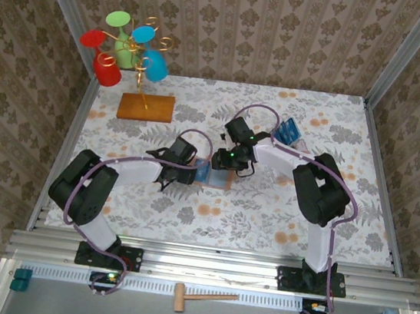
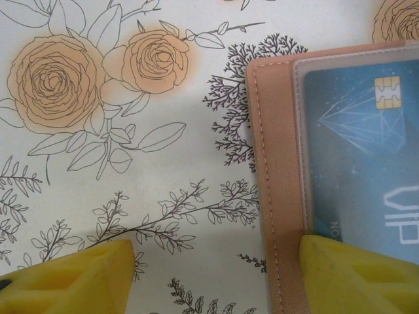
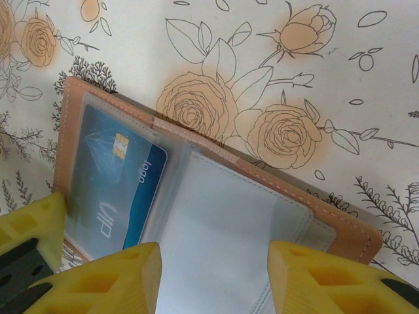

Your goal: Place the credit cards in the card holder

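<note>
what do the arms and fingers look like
The left arm and right arm have white links with black joints and black bases. A purple cable loops along each. A small green light glows near the right wrist. The fingers are bright yellow plastic wedges with triangular cut-outs.

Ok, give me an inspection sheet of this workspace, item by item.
Surface: flowered cloth, flat.
Job's things: wallet lies open, one blue card in a sleeve; more cards behind the right arm.
Clutter: cup stand; wooden mallet on the front ledge.
Claws: left claw open, one finger on the wallet; right claw open over the empty sleeve.
Cables: purple cables loop along both arms.
Surroundings: patterned walls, metal frame.
</note>
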### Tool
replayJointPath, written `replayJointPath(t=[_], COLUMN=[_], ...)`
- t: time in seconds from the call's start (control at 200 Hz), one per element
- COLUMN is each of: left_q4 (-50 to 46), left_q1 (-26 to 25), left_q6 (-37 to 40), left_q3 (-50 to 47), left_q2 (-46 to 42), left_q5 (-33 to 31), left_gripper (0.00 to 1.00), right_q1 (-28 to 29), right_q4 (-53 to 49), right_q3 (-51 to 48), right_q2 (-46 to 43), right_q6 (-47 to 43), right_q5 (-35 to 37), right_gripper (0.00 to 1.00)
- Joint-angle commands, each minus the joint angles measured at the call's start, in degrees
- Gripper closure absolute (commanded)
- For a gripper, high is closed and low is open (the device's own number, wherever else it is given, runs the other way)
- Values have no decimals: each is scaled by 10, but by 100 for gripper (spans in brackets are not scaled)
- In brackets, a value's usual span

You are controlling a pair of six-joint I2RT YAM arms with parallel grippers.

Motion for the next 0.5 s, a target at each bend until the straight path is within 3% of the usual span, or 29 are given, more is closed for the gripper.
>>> replayJointPath(t=[0.0,0.495], left_q4=[1,11], left_q1=[-5,-6], left_q6=[-9,-15], left_q3=[-11,-19], left_q2=[12,17], left_q5=[-8,0], left_gripper=[31,32], right_q1=[4,10], right_q4=[-21,12], right_q3=[18,13], right_q2=[10,42], right_q6=[-11,22], right_q5=[10,-41], right_gripper=[53,54])
